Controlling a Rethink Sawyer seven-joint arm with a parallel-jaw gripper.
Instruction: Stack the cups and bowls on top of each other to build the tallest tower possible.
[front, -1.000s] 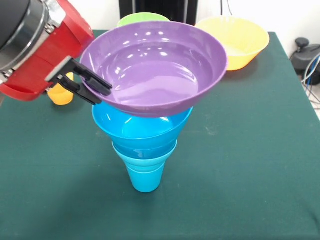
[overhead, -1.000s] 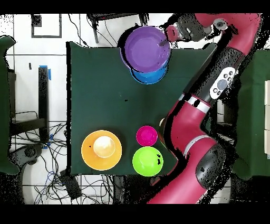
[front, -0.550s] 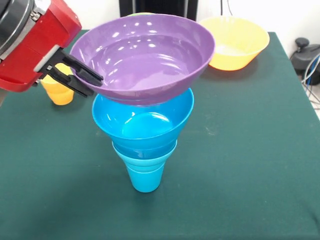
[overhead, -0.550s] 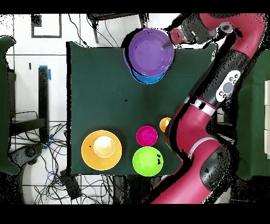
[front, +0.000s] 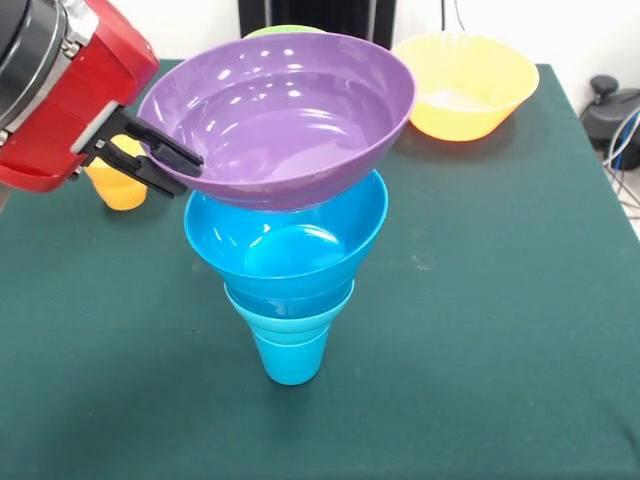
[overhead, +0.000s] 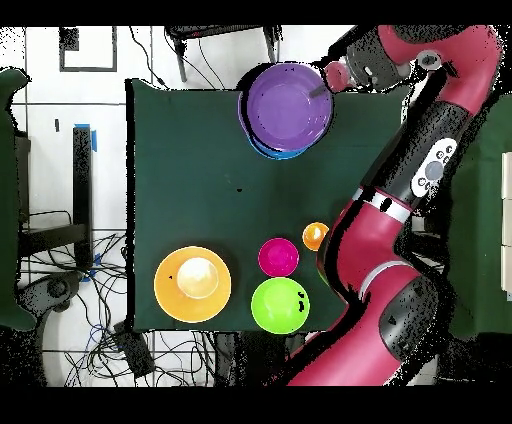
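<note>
A: What has changed in the last second?

B: The purple bowl (front: 285, 115) has shifted slightly toward the centre over the blue bowl (front: 285, 245), still held tilted, its underside above that bowl's rim. From above it now hides almost all the blue beneath.

A: And the gripper (front: 160, 160)?

B: It is clamped on the purple bowl's rim, 1 black finger inside and 1 outside. It has not let go yet.

A: What does that mean for the task?

B: I judge the placing nearly done: lower it, then 1 release and the tower has another layer. The bowl leans a little toward the gripper side, so letting go could rock it.

A: Shapes and materials?

B: All glossy hard plastic, catching the light. The tower is a funnel: a blue cup (front: 290, 355) at the base on the green cloth, then wider blue bowls, then purple. Smooth walls should slide easily on each other.

A: What is left?

B: The big yellow-orange bowl (front: 465, 85) at the far edge, with something pale in it seen from above, a green bowl (overhead: 280, 305), a pink bowl (overhead: 278, 257) and an orange cup (front: 118, 185)
</note>
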